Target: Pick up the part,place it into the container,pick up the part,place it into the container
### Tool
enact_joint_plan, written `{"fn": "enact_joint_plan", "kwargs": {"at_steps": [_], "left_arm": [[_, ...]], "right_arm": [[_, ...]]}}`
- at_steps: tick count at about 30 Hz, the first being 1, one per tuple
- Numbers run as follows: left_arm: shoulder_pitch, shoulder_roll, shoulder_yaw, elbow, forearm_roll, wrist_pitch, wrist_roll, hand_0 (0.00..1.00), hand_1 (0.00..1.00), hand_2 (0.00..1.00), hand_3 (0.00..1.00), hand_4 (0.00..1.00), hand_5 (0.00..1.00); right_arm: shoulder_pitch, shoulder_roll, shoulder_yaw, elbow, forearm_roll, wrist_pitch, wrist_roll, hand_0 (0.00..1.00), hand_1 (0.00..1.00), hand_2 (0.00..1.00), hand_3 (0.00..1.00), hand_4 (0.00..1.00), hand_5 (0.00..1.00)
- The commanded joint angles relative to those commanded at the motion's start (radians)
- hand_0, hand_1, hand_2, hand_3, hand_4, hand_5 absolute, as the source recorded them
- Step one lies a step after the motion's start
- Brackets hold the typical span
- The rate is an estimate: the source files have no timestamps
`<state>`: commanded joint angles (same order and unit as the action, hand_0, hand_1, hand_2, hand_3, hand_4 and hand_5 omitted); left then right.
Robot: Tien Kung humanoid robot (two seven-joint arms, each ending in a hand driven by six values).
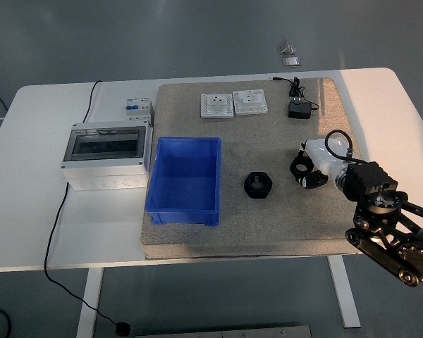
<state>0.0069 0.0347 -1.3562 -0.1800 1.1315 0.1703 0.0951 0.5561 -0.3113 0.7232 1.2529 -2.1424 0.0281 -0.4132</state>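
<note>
A black round part [259, 184] lies on the grey mat, right of the blue container [185, 180], which holds nothing. My right hand [378, 227] comes in from the lower right. It is just right of the black part, its fingers loosely bent and holding nothing. My left arm is out of view.
A grey electrical box with a clear lid [107, 153] stands left of the container, with a breaker [138, 108] behind it. Two white sockets [234, 104] and a black adapter [298, 107] lie at the mat's far edge. A cable runs off the table's left front.
</note>
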Motion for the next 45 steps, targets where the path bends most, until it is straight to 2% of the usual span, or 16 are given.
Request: {"fn": "enact_joint_plan", "kwargs": {"at_steps": [3, 6, 11, 13, 14, 15, 16, 18, 21, 22, 27, 28, 33, 34, 41, 45], "left_arm": [[0.001, 0.0, -0.001, 0.0, -0.002, 0.001, 0.0, 0.736, 0.714, 0.689, 0.79, 0.878, 0.998], [0.0, 0.001, -0.005, 0.0, 0.002, 0.001, 0.001, 0.737, 0.714, 0.689, 0.789, 0.88, 0.998], [-0.005, 0.003, -0.014, 0.0, 0.026, 0.001, 0.006, 0.737, 0.713, 0.688, 0.789, 0.88, 0.998], [-0.004, 0.005, -0.015, 0.0, 0.03, 0.001, 0.006, 0.737, 0.713, 0.688, 0.789, 0.88, 0.998], [-0.003, 0.006, -0.015, 0.0, 0.03, 0.001, 0.006, 0.737, 0.713, 0.688, 0.789, 0.88, 0.998], [-0.003, 0.007, -0.014, 0.0, 0.029, 0.001, 0.006, 0.737, 0.713, 0.688, 0.789, 0.88, 0.998], [-0.003, 0.007, -0.011, 0.0, 0.026, 0.001, 0.005, 0.737, 0.713, 0.687, 0.789, 0.877, 0.998], [-0.002, 0.008, -0.005, 0.0, 0.017, 0.001, 0.003, 0.737, 0.713, 0.687, 0.789, 0.877, 0.998], [0.0, 0.007, 0.005, 0.0, 0.001, 0.002, -0.002, 0.737, 0.713, 0.687, 0.789, 0.877, 0.998], [0.0, 0.007, 0.007, 0.0, -0.003, 0.002, -0.003, 0.736, 0.713, 0.685, 0.788, 0.874, 0.998], [0.002, 0.008, 0.006, 0.0, -0.001, 0.001, -0.004, 0.736, 0.713, 0.685, 0.788, 0.874, 0.998], [0.002, 0.008, 0.005, 0.0, 0.0, 0.001, -0.003, 0.735, 0.712, 0.683, 0.787, 0.873, 0.998], [0.001, 0.008, 0.0, 0.0, 0.005, 0.001, -0.003, 0.735, 0.712, 0.683, 0.787, 0.873, 0.998], [0.001, 0.008, 0.0, 0.0, 0.006, 0.001, -0.003, 0.734, 0.711, 0.683, 0.786, 0.872, 0.998], [0.0, 0.007, 0.001, 0.0, 0.007, 0.001, -0.003, 0.735, 0.709, 0.682, 0.785, 0.872, 0.998], [0.001, 0.006, 0.0, 0.0, 0.008, 0.001, -0.004, 0.735, 0.709, 0.682, 0.785, 0.872, 0.998]], "right_arm": [[0.028, 0.005, -0.015, 0.015, 0.03, -0.04, 0.039, 0.449, 0.358, 0.443, 0.478, 0.306, 0.017], [0.085, 0.03, -0.075, 0.035, 0.065, -0.114, 0.108, 0.44, 0.332, 0.442, 0.464, 0.295, 0.016], [0.164, 0.102, -0.195, 0.041, 0.109, -0.236, 0.237, 0.471, 0.346, 0.452, 0.463, 0.291, 0.016], [0.183, 0.12, -0.236, 0.036, 0.145, -0.275, 0.284, 0.471, 0.346, 0.452, 0.463, 0.291, 0.016], [0.194, 0.128, -0.256, 0.028, 0.165, -0.28, 0.307, 0.471, 0.346, 0.452, 0.463, 0.291, 0.016], [0.204, 0.136, -0.277, 0.02, 0.187, -0.279, 0.331, 0.471, 0.346, 0.452, 0.463, 0.291, 0.016], [0.212, 0.143, -0.295, 0.012, 0.204, -0.272, 0.351, 0.558, 0.395, 0.511, 0.515, 0.307, 0.031], [0.222, 0.16, -0.323, -0.008, 0.215, -0.251, 0.38, 0.558, 0.395, 0.511, 0.515, 0.307, 0.031], [0.227, 0.179, -0.341, -0.028, 0.192, -0.2, 0.347, 0.558, 0.395, 0.511, 0.515, 0.307, 0.031], [0.229, 0.182, -0.344, -0.029, 0.184, -0.185, 0.333, 0.644, 0.444, 0.563, 0.572, 0.4, 0.116], [0.236, 0.192, -0.361, -0.025, 0.159, -0.132, 0.277, 0.644, 0.444, 0.563, 0.572, 0.4, 0.116], [0.237, 0.193, -0.364, -0.024, 0.157, -0.127, 0.273, 0.885, 0.795, 0.78, 0.824, 0.589, 0.312], [0.242, 0.199, -0.376, -0.024, 0.159, -0.107, 0.262, 0.885, 0.795, 0.78, 0.824, 0.589, 0.312], [0.242, 0.2, -0.377, -0.025, 0.16, -0.105, 0.262, 0.998, 0.906, 0.866, 0.891, 0.615, 0.347], [0.236, 0.203, -0.371, -0.025, 0.156, -0.095, 0.255, 0.998, 0.919, 0.881, 0.902, 0.622, 0.359], [0.204, 0.195, -0.321, -0.004, 0.158, -0.129, 0.255, 0.998, 0.919, 0.881, 0.902, 0.622, 0.359]]}}
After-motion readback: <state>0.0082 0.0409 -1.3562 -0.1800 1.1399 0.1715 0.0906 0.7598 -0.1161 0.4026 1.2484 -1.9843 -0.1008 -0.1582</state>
